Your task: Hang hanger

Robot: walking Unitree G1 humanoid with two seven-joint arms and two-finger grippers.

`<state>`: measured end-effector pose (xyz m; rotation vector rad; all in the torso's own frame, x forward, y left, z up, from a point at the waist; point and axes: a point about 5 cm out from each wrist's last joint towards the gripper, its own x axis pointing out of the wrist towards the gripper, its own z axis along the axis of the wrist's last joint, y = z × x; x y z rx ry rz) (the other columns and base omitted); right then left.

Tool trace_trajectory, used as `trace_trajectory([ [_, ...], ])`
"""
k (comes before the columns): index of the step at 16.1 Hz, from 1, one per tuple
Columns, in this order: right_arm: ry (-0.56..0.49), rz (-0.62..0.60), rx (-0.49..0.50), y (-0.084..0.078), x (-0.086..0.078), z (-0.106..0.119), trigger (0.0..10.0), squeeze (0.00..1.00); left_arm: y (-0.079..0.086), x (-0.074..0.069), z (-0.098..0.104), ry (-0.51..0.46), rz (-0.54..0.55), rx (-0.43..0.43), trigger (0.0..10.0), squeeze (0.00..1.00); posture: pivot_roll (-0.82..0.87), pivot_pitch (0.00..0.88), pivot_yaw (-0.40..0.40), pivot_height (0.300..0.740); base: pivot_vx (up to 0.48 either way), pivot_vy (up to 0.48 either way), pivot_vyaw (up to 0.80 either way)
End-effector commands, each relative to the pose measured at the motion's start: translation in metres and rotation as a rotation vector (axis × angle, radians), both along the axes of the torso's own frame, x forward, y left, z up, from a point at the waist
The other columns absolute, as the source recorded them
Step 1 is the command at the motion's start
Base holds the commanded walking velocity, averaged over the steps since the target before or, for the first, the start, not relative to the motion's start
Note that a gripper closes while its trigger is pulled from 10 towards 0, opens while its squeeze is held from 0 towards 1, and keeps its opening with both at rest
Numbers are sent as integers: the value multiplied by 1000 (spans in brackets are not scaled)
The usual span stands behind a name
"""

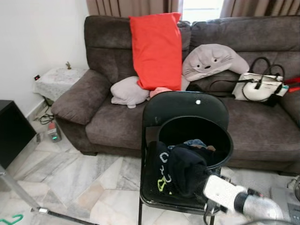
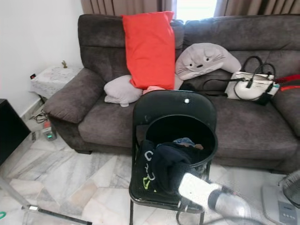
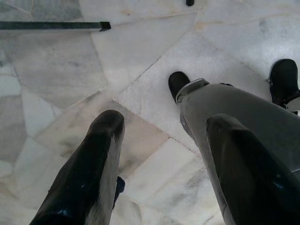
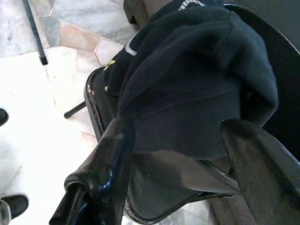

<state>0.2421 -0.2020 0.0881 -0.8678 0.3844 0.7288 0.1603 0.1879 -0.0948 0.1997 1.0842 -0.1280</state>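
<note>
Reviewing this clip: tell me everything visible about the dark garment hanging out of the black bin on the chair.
The dark garment is black or deep navy, soft-looking fabric, bunched and draped over the front rim of the round black bin, spilling onto the seat of the black folding chair. White and yellow-green markings show on its hanging part. More clothing, including something blue, lies behind it inside the bin. The right end effector, fingers open, sits right beside its lower folds; contact cannot be confirmed.

Dark clothing (image 1: 180, 171) draped over the bucket (image 1: 220, 140) rim on the folding chair (image 1: 185, 110) blocks the near side.
</note>
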Motion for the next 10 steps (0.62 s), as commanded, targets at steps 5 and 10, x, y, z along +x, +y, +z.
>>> trace_trajectory([
  [5, -221, 63, -419, -34, 6, 12, 10000, 0, 4, -3, -1, 15, -15, 19, 10000, 0, -150, 0, 89, 740, 0, 0, 0],
  [10, -408, 157, -619, -49, 10, 10, 10000, 0, 5, -3, -1, 14, -20, 18, 10000, 0, -159, 0, 91, 740, 0, 0, 0],
])
